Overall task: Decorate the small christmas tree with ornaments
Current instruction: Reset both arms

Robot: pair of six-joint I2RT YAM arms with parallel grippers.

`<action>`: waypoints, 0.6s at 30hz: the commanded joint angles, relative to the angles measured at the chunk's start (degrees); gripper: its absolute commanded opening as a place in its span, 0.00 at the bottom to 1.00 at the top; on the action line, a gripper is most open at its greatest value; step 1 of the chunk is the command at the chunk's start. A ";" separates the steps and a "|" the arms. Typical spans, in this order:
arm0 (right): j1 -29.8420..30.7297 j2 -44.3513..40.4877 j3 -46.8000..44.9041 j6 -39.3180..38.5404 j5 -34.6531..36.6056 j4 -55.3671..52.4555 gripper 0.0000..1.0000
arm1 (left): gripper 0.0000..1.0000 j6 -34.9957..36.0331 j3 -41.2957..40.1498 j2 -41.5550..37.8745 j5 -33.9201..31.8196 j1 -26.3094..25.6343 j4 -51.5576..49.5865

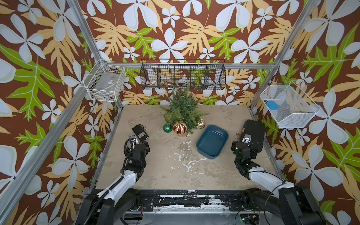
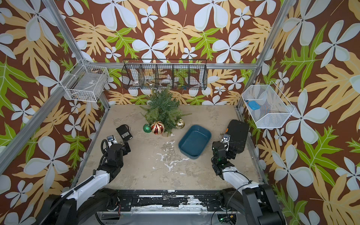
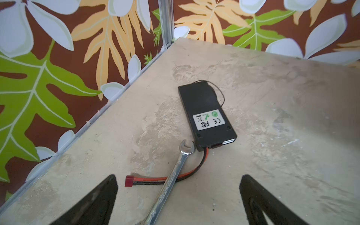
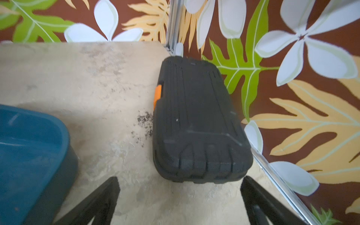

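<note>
The tree stands at the far middle of the table, a dark green cone of needled twigs. All 3 baubles sit at its lowest branches, on the near side:

1. The green bauble is on the left and glittery.
2. The red bauble touches it, is the largest, and has gold stripes.
3. The gold bauble is the smallest and is on the right, apart from the other 2.

I cannot tell whether they hang from the twigs or rest on the table. The blue tray, near and right of the tree, holds nothing.

The baubles are probably light, thin-shelled and slick, so they could roll or pop out from between flat pads. A soft pinch across the middle, or a hold at the cap, seems safest, because too much squeeze could crack one. The twigs look wiry and springy, and the tree looks light enough to tip if pushed.

The left gripper has its jaws spread wide and holds nothing. It hangs at the near left over a wrench and a black box. The right gripper is also spread and bare, at the near right, facing a black case. Both are well apart from the tree.
</note>
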 commanded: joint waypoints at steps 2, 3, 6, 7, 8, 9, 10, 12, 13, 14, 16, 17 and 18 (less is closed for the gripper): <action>0.27 3.66 -4.15 -6.20 1.72 24.85 1.00 | 0.99 3.30 -5.33 5.99 1.53 0.59 30.69; 0.13 3.87 -5.26 -7.14 -1.02 28.38 1.00 | 0.99 4.96 -7.33 8.15 3.21 0.72 37.82; -0.77 5.93 -7.30 -8.91 -7.54 36.68 1.00 | 1.00 8.55 -5.85 10.09 7.01 0.80 38.23; -1.49 7.81 -8.31 -9.96 -11.13 40.28 1.00 | 1.00 10.21 -7.45 10.95 7.66 0.79 43.00; -1.98 9.93 -8.79 -10.23 -12.18 43.49 1.00 | 1.00 10.33 -8.73 11.92 8.77 1.03 45.76; -2.58 12.53 -8.79 -10.87 -13.79 46.53 1.00 | 1.00 10.20 -9.21 13.58 9.53 1.47 47.99; -3.11 13.26 -7.34 -11.06 -16.52 43.61 1.00 | 1.00 10.47 -8.83 15.27 10.29 1.60 48.83; -6.65 14.88 -6.45 -7.63 -20.49 42.71 1.00 | 1.00 11.31 -8.71 20.04 11.60 1.60 52.78; -7.85 18.00 -6.99 -7.67 -21.76 48.25 1.00 | 1.00 12.32 -8.40 22.50 11.59 1.58 55.82; -7.65 17.86 -5.82 -8.12 -21.56 45.26 1.00 | 1.00 12.28 -7.64 22.63 11.42 1.67 54.80; -7.57 15.61 -5.09 -7.36 -21.61 40.74 1.00 | 1.00 10.98 -7.52 21.20 11.79 1.97 51.64; -6.91 16.78 -5.41 -8.52 -20.58 42.94 1.00 | 1.00 11.17 -7.55 21.98 11.40 1.94 53.13; -6.74 16.17 -4.95 -8.11 -20.61 41.04 1.00 | 1.00 11.91 -7.69 22.66 11.20 1.97 54.80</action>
